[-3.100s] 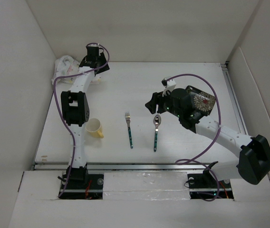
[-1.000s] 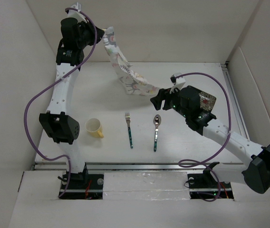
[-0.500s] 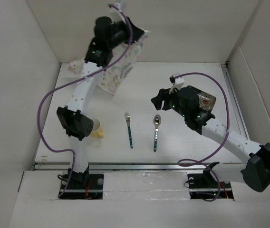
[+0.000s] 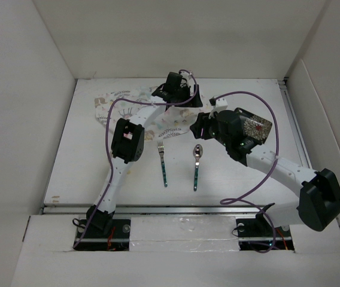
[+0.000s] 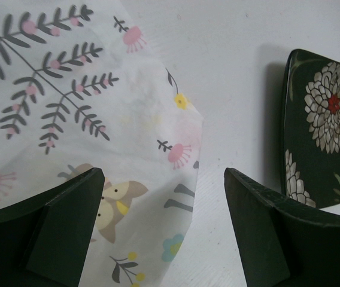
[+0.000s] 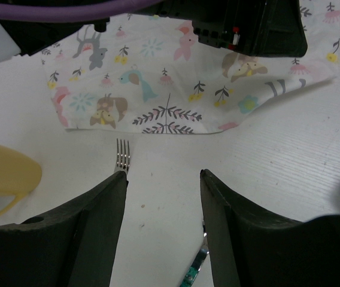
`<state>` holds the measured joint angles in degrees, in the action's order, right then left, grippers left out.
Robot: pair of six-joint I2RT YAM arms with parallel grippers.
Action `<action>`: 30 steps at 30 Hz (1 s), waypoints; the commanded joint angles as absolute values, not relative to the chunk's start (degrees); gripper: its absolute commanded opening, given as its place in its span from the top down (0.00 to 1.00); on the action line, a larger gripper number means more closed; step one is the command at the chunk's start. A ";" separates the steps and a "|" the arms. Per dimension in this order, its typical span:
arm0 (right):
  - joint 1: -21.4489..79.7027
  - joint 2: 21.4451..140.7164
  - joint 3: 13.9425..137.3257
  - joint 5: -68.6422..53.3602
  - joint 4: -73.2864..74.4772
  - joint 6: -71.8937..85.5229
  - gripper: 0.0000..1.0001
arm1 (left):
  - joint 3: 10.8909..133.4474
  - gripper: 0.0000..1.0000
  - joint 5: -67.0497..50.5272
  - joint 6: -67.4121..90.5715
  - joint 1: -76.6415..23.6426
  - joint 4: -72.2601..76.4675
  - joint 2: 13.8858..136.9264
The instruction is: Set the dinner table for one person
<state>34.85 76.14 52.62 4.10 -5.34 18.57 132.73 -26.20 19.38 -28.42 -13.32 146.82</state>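
The patterned cloth placemat (image 4: 135, 106) lies spread on the white dinner table (image 4: 248, 173), just behind the fork (image 4: 163, 161) and spoon (image 4: 196, 164). My left gripper (image 4: 182, 95) is open and empty over the placemat's right corner (image 5: 68, 107), with the dark floral plate (image 5: 322, 131) to its right. My right gripper (image 4: 199, 125) is open and empty above bare table between the fork tines (image 6: 122, 158) and the spoon handle (image 6: 194, 272). The placemat (image 6: 158, 89) lies ahead of it. The plate (image 4: 255, 127) sits right of the right wrist.
A yellow cup (image 6: 2, 179) stands left of the fork; in the top view my left arm's elbow (image 4: 127, 139) hides it. White walls enclose the table on three sides. The left gripper's body (image 6: 242, 24) hangs close ahead of my right gripper.
My left arm has swung down from high at the back and laid the hanging placemat flat on the table, then opened off it. The right gripper has shifted slightly.
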 commanded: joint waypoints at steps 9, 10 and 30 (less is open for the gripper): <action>28.22 93.41 61.16 11.51 -8.18 24.52 1.00 | 89.76 0.68 -2.04 25.58 -20.57 7.55 102.25; 27.60 96.47 62.22 12.12 -7.74 24.70 1.00 | 88.52 0.74 4.24 24.97 -20.04 5.04 101.70; 16.17 126.64 100.97 6.07 10.53 21.09 0.26 | 79.19 0.24 4.14 22.94 6.32 -9.93 108.44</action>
